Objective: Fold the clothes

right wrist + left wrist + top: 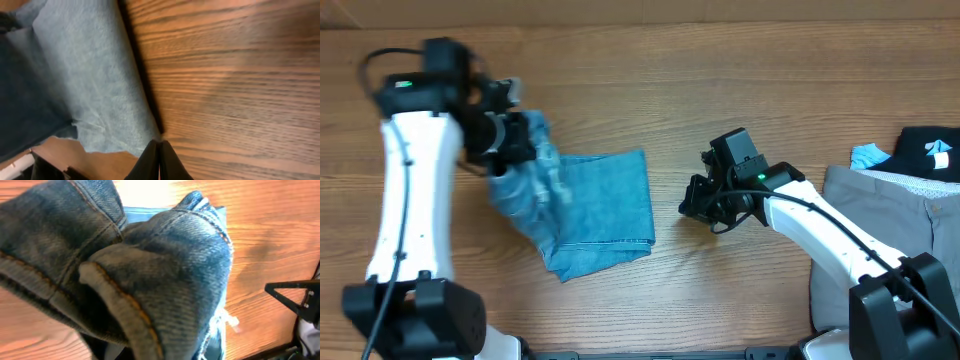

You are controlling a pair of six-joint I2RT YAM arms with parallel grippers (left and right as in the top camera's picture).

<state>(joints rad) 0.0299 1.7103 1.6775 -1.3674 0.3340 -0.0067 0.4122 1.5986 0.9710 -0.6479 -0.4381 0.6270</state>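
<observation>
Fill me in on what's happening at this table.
The left gripper holds a bunched end of the jeans lifted, while the rest lies partly folded on the table. The right gripper, shut and empty, hovers beside them. Grey trousers and a black top wait at the far right.

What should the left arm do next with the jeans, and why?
Probably carry the bunched end rightward over the flat part and lay it down. The left claw holds one end of the jeans lifted and crumpled, while the rest lies flat on the table; the right claw is shut, empty, beside the fabric.
</observation>
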